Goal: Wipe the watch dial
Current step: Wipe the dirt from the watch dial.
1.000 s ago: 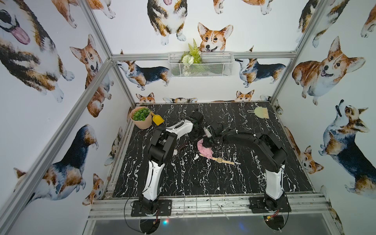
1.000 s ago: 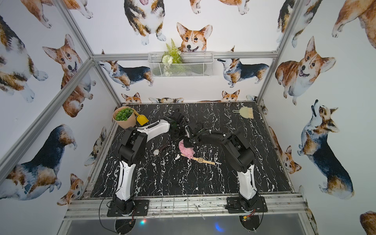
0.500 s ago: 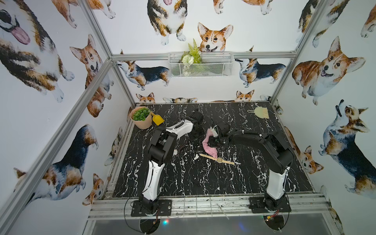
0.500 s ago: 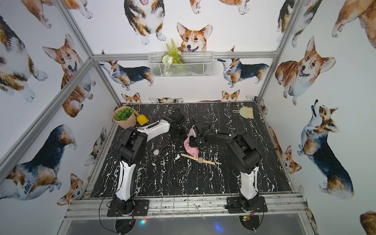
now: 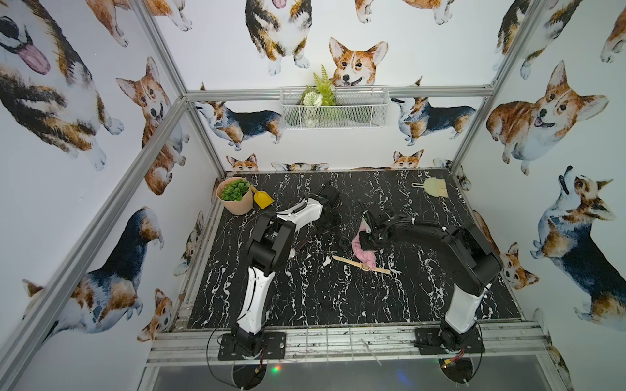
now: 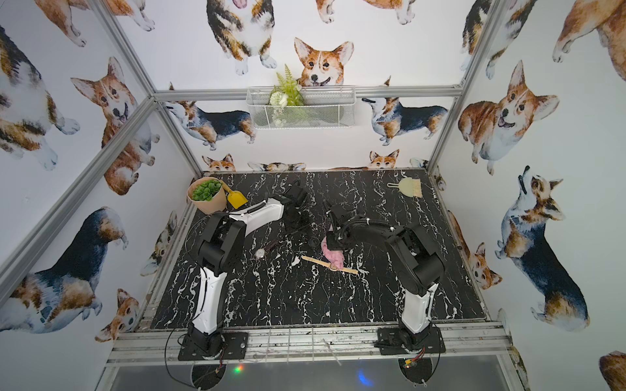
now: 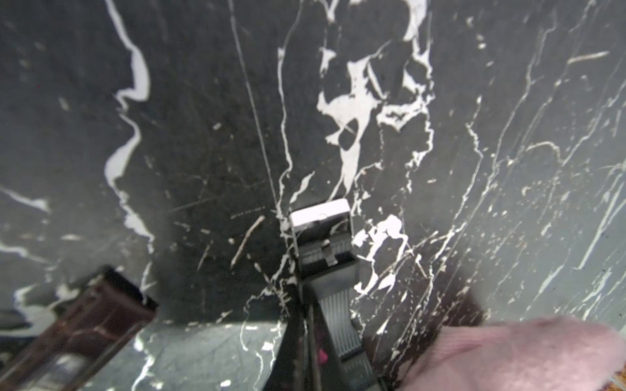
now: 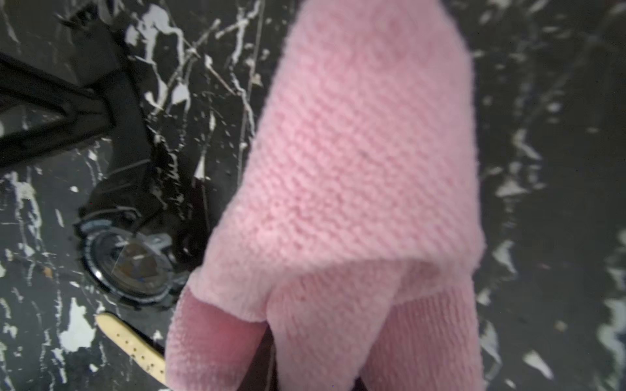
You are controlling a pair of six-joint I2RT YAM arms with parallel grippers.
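On the bench (image 5: 338, 304), the pot (image 5: 237, 203) stands at 10 o'clock, the scoop (image 5: 263, 199) just at its 3 o'clock, the brush (image 5: 434, 187) at 1 o'clock. Mid-bench, the cloth (image 5: 364, 254) has the bulky watch (image 5: 345, 242) at its 9 o'clock and the flat watch (image 5: 365, 267) at its 6.

— Where's the pink cloth (image 6: 333, 256)?
— Mid-table, under the right gripper (image 6: 335, 244), its lower end touching a tan-strapped watch (image 6: 333, 267) at six o'clock.
— Other watches?
— A black watch (image 6: 314, 241) just beside the cloth at nine o'clock; a small silver watch (image 6: 261, 253) farther out, same direction.
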